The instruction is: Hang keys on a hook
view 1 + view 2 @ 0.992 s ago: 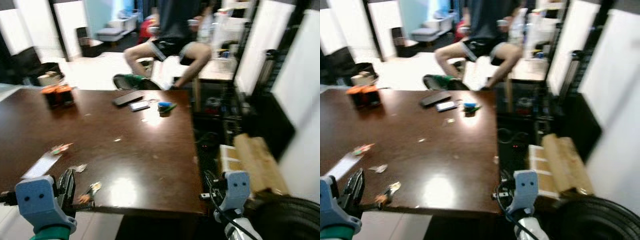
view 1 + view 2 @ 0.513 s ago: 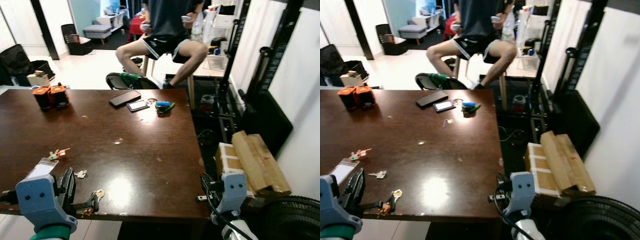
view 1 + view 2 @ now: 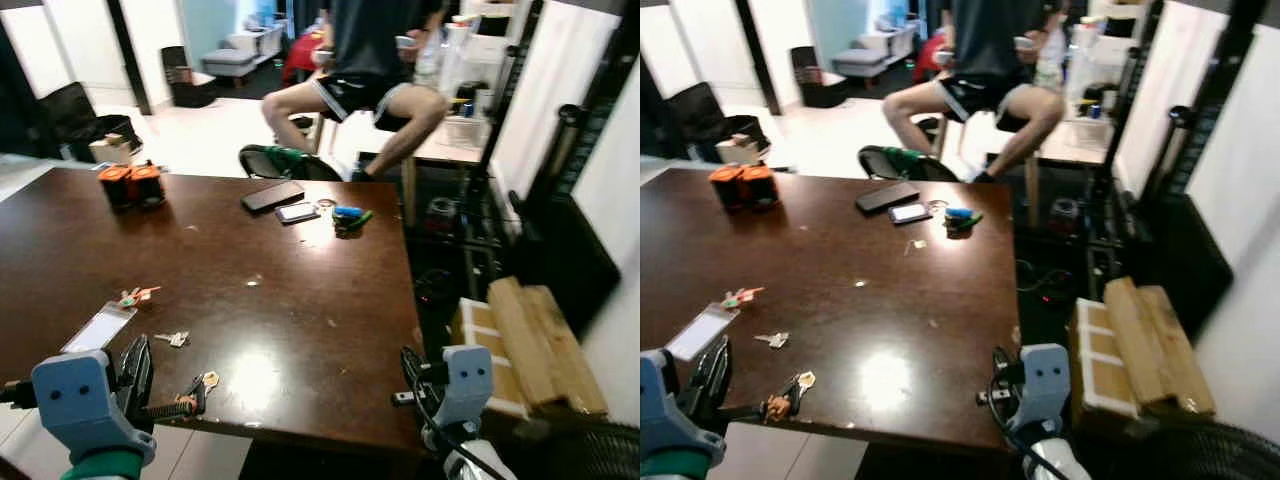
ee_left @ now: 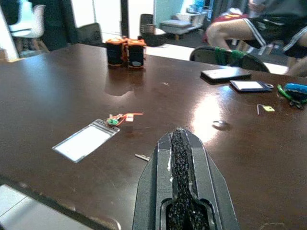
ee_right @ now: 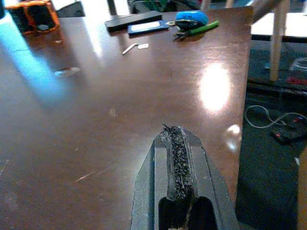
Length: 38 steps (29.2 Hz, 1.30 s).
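- We stood at the near edge of a dark brown, glossy wooden table [image 3: 300, 300] in a lived-in room, with a seated person [image 3: 370, 70] beyond its far side.
- Our left gripper [image 3: 190, 402] hovered well above the near edge, its two long black fingers pressed together with nothing between them, as the left wrist view showed.
- The task's small bunch of metal keys with orange-brown tags [image 3: 196, 392] lay flat on the polished top well below that gripper's tip, not touching it; its long axis ran roughly in line with the fingers, pointing away from us.
- A single loose silver key [image 3: 174, 339] lay a little beyond the left gripper, with a clear plastic badge holder [image 3: 99, 328] beside it.
- Our right gripper [image 5: 176, 143] was likewise closed and empty, well apart from the bunch, so the left arm was clearly nearer.
- We saw no hook anywhere; we judged the keys not yet picked up.
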Motion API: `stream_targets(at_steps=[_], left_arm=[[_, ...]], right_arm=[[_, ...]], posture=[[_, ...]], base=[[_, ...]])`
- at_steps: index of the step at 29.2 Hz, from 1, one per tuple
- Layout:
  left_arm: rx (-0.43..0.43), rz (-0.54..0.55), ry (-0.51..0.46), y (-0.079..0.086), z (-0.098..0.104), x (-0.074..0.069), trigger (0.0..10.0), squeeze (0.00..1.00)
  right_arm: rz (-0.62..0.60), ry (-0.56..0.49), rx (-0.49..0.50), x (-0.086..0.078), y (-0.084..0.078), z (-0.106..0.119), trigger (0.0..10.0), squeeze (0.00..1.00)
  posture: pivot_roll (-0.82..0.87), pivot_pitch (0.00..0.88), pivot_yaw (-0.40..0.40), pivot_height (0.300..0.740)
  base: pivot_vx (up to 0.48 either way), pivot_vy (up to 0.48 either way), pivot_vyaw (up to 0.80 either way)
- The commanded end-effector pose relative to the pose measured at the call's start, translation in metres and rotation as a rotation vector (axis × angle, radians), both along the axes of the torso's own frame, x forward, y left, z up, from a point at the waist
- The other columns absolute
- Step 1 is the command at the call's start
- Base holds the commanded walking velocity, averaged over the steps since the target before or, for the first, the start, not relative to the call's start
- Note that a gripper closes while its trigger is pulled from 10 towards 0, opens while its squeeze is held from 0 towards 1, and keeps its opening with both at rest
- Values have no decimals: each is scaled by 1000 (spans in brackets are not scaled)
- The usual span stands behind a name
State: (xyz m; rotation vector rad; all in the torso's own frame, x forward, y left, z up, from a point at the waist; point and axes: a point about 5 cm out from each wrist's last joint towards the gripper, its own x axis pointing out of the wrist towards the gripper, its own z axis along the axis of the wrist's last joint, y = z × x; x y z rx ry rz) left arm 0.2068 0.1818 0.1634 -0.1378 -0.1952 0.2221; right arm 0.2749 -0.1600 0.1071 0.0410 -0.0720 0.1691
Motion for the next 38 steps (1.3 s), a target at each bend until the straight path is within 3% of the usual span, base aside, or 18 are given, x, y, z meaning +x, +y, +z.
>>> stream_targets(at_steps=[1,9,13,38], left_arm=[[-7,-6,7,0,-1,-2,10000,0],[-22,-3,11,1,-1,-2,10000,0],[-72,-9,10,1,1,-2,10000,0],[-49,-25,-2,0,2,-1,10000,0]], right_arm=[[1,20,10,-2,1,-4,10000,0],[0,22,13,-2,1,-5,10000,0],[-2,25,16,-2,1,-5,10000,0],[-12,31,15,-2,0,-6,10000,0]], posture=[[-38,0,133,740],[-38,0,133,740],[-38,0,133,740],[-38,0,139,740]], base=[[0,-300,0],[0,-113,0],[0,453,0],[0,480,0]])
